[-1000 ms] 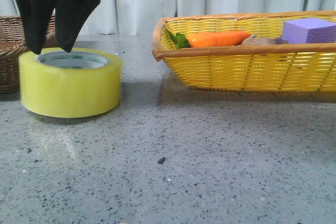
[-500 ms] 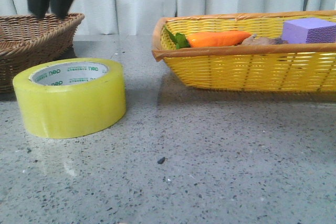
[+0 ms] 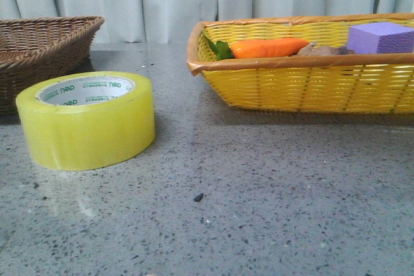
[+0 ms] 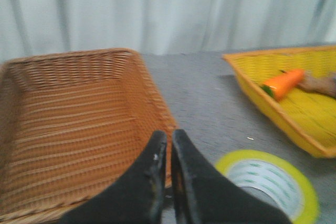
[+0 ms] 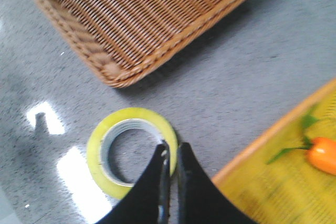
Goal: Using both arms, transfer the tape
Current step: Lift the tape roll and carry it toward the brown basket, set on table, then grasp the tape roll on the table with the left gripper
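Nearest the front camera lay bare grey speckled table (image 3: 259,211), with a small dark fleck on it; just beyond, toward the left, the tape (image 3: 85,119) sat flat on the table on its side face, core hole upward, free of any grip and close beside the brown wicker basket (image 3: 39,46) without clearly touching it; farther off to the right stood the yellow basket (image 3: 304,75) holding an orange carrot toy (image 3: 268,48) and a purple block (image 3: 381,37), and pale curtains closed the scene behind. Neither arm showed in the front view; in its wrist view the left gripper (image 4: 169,145) hung above the brown basket's near edge with its fingers pressed almost together and nothing between them, the roll lying off to one side of it; the right gripper (image 5: 170,153) was likewise nearly closed and empty, its tips lined up over the roll's rim from well above. The risks, as I judged them, came from that posture: descending with the fingers so narrow would land them on the rim or the core wall and shove the roll along the smooth stone rather than grip it; a push toward the brown basket could wedge it against the weave; and a thin pinch on the slick tape wall might slip during the hand-over between arms.
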{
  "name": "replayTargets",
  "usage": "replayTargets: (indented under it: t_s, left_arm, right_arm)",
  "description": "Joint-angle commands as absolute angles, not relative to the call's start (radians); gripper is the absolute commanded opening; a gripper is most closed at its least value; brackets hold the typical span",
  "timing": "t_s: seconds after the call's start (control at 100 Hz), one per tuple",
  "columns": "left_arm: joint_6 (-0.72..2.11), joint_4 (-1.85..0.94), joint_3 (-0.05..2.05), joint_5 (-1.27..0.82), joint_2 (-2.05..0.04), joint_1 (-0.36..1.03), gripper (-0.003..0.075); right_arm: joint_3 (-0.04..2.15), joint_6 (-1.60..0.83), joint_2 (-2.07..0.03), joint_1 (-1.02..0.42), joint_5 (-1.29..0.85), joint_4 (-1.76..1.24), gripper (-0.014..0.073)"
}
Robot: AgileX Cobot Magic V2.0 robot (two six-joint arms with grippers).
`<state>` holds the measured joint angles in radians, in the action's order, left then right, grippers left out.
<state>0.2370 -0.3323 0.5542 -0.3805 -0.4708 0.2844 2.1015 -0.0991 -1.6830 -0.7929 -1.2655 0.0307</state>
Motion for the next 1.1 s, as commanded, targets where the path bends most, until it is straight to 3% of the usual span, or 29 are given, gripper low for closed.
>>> replayTargets:
  t_s: [0.0,0.18,0.25,0.62,0.81,1.09]
  left_arm:
    - [0.260,-0.374,0.593,-0.269,-0.524,0.371,0.0073]
    - [0.260,-0.376,0.594,-0.178,-0.607,0.518,0.0351]
    - [0.260,-0.376,0.594,-0.161,-0.645,0.564,0.0402]
    - [0.260,-0.383,0.697,-0.243,-0.913,0.729,0.0403]
    - [0.260,-0.383,0.816,-0.420,-1.080,0.738,0.0402]
    - [0.260,-0.353,0.918,-0.478,-1.274,0.738,0.0395]
  right_arm:
    - [2.133,-0.080,-1.584,-0.788,-1.306,0.114,-0.0074]
    - [2.132,-0.048,-1.480,-0.788,-1.306,0.203,-0.0074]
    - [2.132,-0.041,-1.440,-0.788,-1.306,0.212,-0.0074]
    - [2.027,0.014,-1.243,-0.788,-1.310,0.259,-0.0074]
    - [1.864,0.051,-1.140,-0.788,-1.281,0.309,-0.0074]
    - [1.693,0.072,-1.034,-0.788,-1.238,0.317,-0.0074]
